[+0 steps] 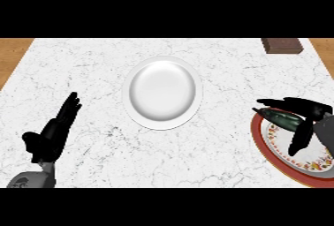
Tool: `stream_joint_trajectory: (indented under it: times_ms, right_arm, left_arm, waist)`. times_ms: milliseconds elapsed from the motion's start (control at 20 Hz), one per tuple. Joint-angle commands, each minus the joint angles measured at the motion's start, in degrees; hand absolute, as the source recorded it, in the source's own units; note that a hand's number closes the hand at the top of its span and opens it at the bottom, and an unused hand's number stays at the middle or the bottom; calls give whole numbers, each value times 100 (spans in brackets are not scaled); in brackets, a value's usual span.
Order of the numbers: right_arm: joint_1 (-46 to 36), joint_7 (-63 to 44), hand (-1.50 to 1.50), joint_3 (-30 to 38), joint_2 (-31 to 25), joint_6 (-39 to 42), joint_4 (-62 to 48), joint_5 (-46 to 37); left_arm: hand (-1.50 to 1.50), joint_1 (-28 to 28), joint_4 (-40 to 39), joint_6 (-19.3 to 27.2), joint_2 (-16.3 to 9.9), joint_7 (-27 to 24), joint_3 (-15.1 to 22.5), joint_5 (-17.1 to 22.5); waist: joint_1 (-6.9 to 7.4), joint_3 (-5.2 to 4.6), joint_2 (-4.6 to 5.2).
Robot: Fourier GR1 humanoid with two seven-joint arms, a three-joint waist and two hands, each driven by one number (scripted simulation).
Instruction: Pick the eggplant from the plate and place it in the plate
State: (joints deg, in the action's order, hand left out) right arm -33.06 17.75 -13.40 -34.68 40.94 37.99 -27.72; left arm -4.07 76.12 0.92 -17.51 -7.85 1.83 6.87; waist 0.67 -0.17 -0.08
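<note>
Currently at the grasp step: right robot hand (305,118) curls around the eggplant (282,118) on the red-rimmed plate (262,142), far right. Left robot hand (53,130) rests open, near left. Next: lift, carry to the white plate (162,91) mid-worktop (98,66).

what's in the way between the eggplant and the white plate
Nothing visible. The eggplant lies on the red-rimmed plate under the right hand; only bare counter separates it from the white plate.

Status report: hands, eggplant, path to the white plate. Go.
Left hand open, resting at counter's left. Right hand over the eggplant, fingers curling round it, still on the red-rimmed plate. White plate at centre, nothing between.
</note>
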Motion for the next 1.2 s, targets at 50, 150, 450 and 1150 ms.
stream_joint_trajectory:
  times_ms: [50,150,450,1150]
  right_arm:
    - [-220,319,-150,117,123,-208,-637,-497]
    - [63,394,-150,21,234,-204,-350,-515]
    - [-87,832,150,-131,392,-33,-532,-550]
    - [680,-1091,150,1006,433,-3515,140,-618]
  left_arm:
    - [0,-278,-318,-200,49,-38,-232,-12]
    - [0,-114,-71,-53,130,198,-99,-147]
    - [0,-72,-187,-50,239,-96,-65,-224]
    - [0,385,-19,-21,-14,85,-477,-89]
  waist:
    - [-11,20,24]
    - [-29,19,16]
    - [-7,19,32]
    - [-678,-37,-261]
